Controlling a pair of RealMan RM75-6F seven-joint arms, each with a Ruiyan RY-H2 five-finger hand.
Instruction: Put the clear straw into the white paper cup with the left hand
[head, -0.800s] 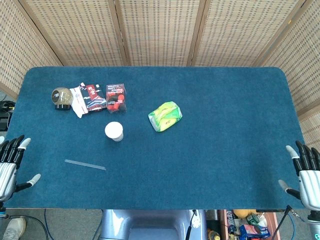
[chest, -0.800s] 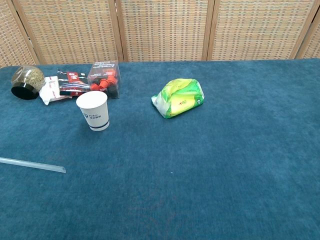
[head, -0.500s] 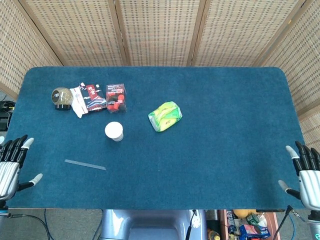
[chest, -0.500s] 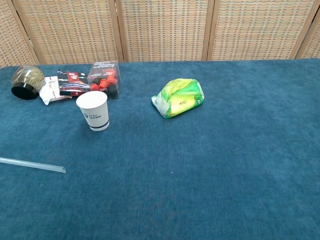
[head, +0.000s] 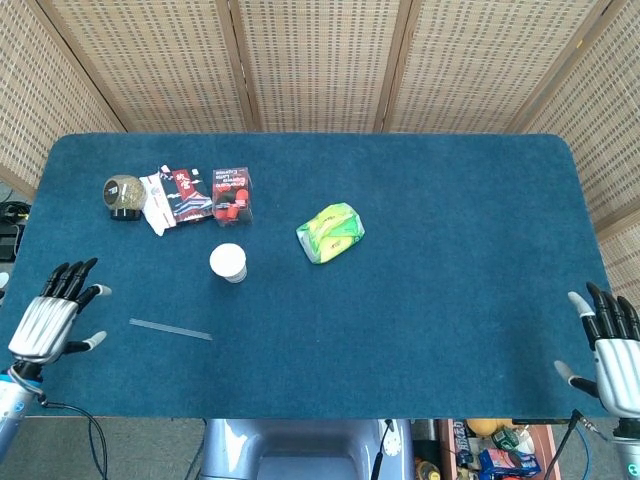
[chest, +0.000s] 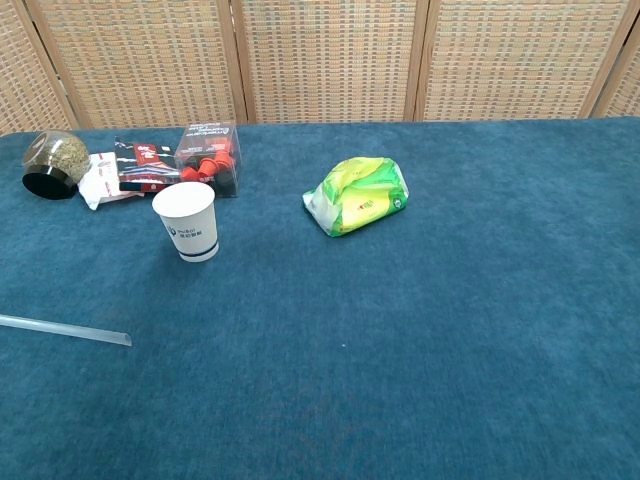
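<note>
The clear straw (head: 170, 330) lies flat on the blue table, near the front left; the chest view shows the straw (chest: 65, 331) running off its left edge. The white paper cup (head: 228, 262) stands upright behind and to the right of it, also seen as the cup (chest: 186, 221) in the chest view. My left hand (head: 52, 315) hovers over the table's left edge, fingers spread, holding nothing, a short way left of the straw. My right hand (head: 612, 340) is open at the front right corner, far from both. Neither hand shows in the chest view.
At the back left sit a round jar (head: 123, 194), snack packets (head: 172, 197) and a clear box of red items (head: 231, 194). A green-yellow bag (head: 330, 232) lies near the table's middle. Wicker screens stand behind the table (head: 450, 300).
My left hand has moved in from the table's left edge toward the straw, and a little farther back. The right hand has barely shifted. Straw and cup are unmoved.
</note>
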